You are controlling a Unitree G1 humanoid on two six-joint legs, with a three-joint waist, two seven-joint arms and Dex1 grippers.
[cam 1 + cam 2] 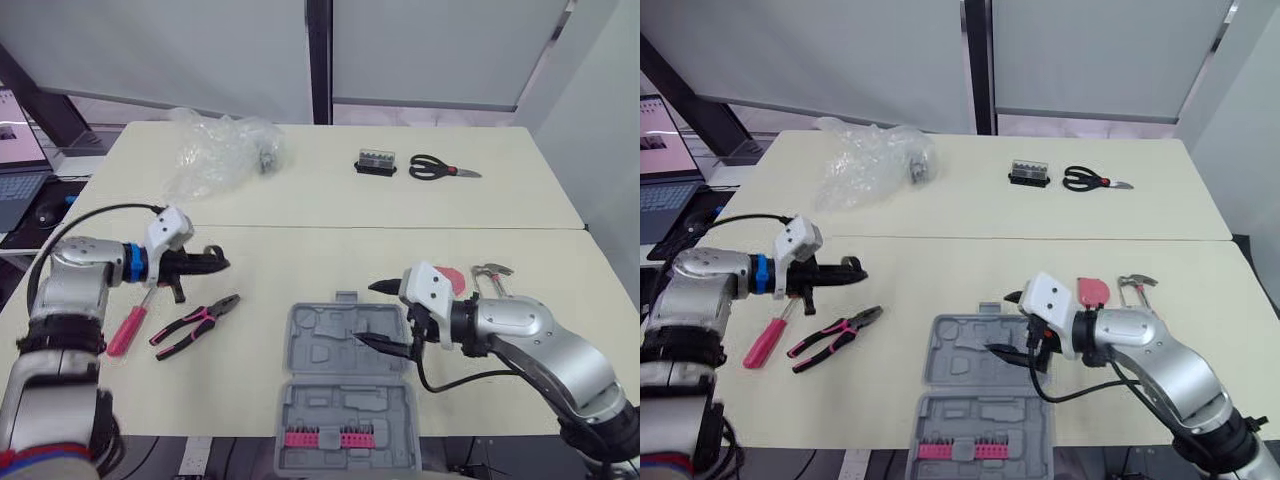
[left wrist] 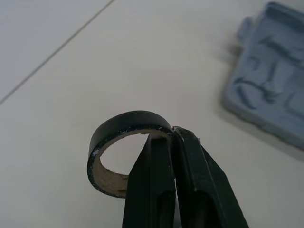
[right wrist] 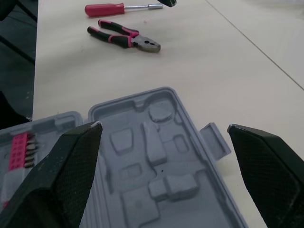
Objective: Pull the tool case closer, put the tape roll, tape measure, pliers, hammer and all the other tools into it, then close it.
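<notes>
The grey tool case (image 1: 340, 400) lies open at the table's front edge, with a pink bit rack (image 1: 322, 437) in its near half. My right gripper (image 1: 378, 315) hovers open over the case's far half (image 3: 156, 156), nothing between its fingers. My left gripper (image 1: 205, 263) is shut on a black tape roll (image 2: 118, 152), held above the table left of the case. Pink-handled pliers (image 1: 195, 322) and a red-handled screwdriver (image 1: 130, 322) lie below the left gripper. Behind my right arm rest a red object (image 1: 455, 278) and a hammer (image 1: 492, 275).
Scissors (image 1: 440, 170) and a small black bit box (image 1: 376, 163) lie at the far right of the table. A crumpled clear plastic bag (image 1: 215, 150) sits far left. A laptop (image 1: 15, 185) stands beyond the table's left edge.
</notes>
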